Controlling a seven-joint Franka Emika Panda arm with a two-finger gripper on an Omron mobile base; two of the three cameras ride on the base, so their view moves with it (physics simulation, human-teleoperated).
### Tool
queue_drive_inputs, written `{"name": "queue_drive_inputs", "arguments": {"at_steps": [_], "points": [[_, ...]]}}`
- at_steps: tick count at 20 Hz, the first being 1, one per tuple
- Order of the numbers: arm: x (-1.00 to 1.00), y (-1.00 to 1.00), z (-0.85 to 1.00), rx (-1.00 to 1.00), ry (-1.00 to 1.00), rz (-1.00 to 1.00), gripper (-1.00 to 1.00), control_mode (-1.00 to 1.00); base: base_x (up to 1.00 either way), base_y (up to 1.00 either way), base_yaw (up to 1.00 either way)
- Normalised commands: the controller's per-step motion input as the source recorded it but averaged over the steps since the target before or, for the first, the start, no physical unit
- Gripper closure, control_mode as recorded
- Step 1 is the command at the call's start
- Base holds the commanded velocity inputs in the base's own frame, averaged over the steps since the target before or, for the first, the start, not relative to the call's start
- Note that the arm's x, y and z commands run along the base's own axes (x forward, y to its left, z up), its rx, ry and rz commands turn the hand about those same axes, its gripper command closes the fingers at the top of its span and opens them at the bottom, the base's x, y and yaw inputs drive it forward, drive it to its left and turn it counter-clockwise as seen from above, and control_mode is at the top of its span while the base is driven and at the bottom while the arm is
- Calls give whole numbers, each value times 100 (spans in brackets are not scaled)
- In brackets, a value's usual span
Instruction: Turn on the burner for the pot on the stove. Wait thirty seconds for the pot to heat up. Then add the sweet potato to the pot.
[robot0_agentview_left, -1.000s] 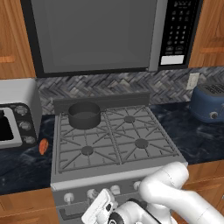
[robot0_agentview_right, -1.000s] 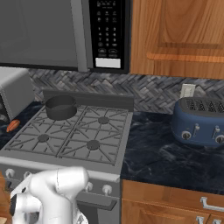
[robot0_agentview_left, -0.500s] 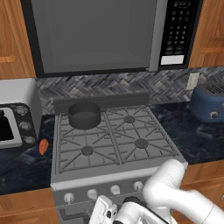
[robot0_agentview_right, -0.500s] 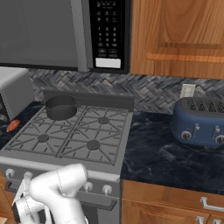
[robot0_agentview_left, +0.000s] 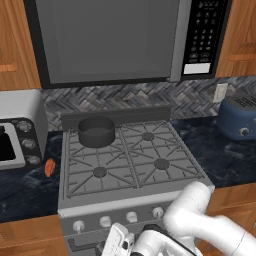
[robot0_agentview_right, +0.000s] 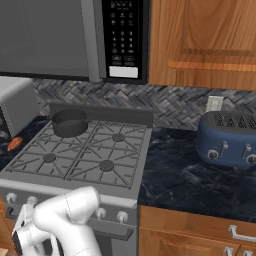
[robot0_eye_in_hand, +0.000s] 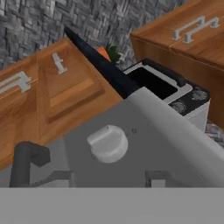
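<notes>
On the dark speckled counter beside the stove's left edge lies the smooth orange sweet potato, near the boxy silver toaster oven. Atop the grey stove, the straight-sided dark pot covers the back-left burner, the other cast grates bare. Low at the front edge, the gripper faces a round white knob; its opening can't be judged.

I count one stove with four burners on its top and a row of white knobs along its front edge that I can make out. One pot sits at the stove's back left corner. One sweet potato lies off the stove's left edge. One toaster oven, one toaster, one microwave.
</notes>
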Motion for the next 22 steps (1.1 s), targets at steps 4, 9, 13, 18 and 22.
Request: {"name": "queue_drive_inputs", "arguments": {"at_steps": [4,9,13,18,22], "points": [[-61,23,100,0,-15,-37,-100,-100,0,0,0],[-90,13,100,1,-5,-52,-100,-100,0,0,0],[-83,-14,100,26,5,-56,-100,-100,0,0,0],[-79,-41,100,34,14,-51,-100,-100,0,0,0],[-81,-48,100,28,33,-44,-100,-100,0,0,0]]}}
